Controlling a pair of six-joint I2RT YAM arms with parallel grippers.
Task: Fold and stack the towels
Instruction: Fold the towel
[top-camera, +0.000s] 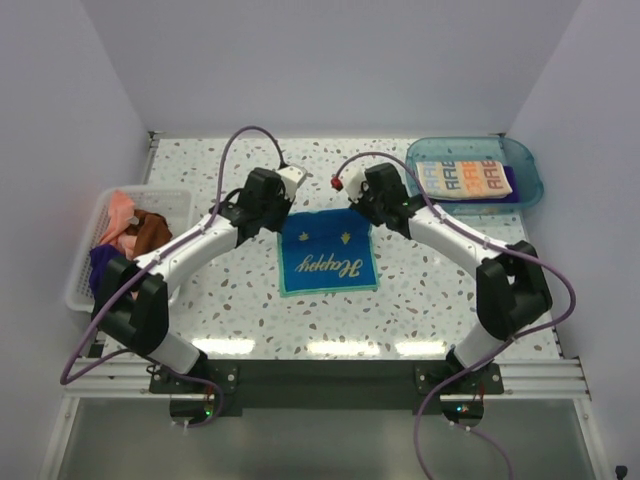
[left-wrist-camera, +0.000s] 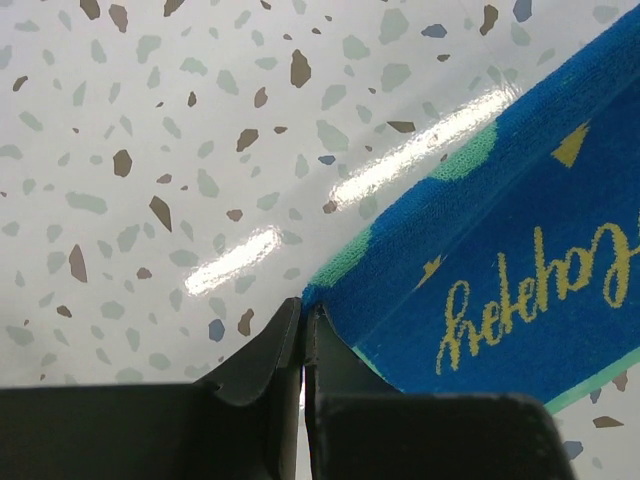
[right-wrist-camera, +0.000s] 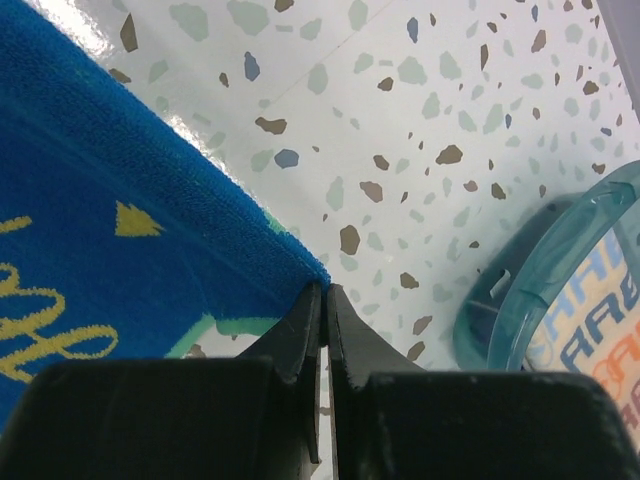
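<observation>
A blue "Happy" towel (top-camera: 327, 255) lies folded in the middle of the table, its lettering upside down from the camera. My left gripper (top-camera: 283, 207) is shut on its far left corner (left-wrist-camera: 318, 292). My right gripper (top-camera: 366, 205) is shut on its far right corner (right-wrist-camera: 312, 268). In the right wrist view the pinched top layer is raised off a green-edged layer below. A white "RABBIT" towel (top-camera: 463, 178) rests folded on a purple towel (top-camera: 515, 197) in the teal tray (top-camera: 530, 165). Pink (top-camera: 118, 215), brown (top-camera: 152, 230) and purple (top-camera: 105, 262) towels are heaped in the white basket (top-camera: 80, 275).
The teal tray (right-wrist-camera: 520, 300) stands at the back right, close to my right gripper. The white basket sits at the left edge beside my left arm. White walls close in the left, back and right sides of the speckled table (top-camera: 430, 290).
</observation>
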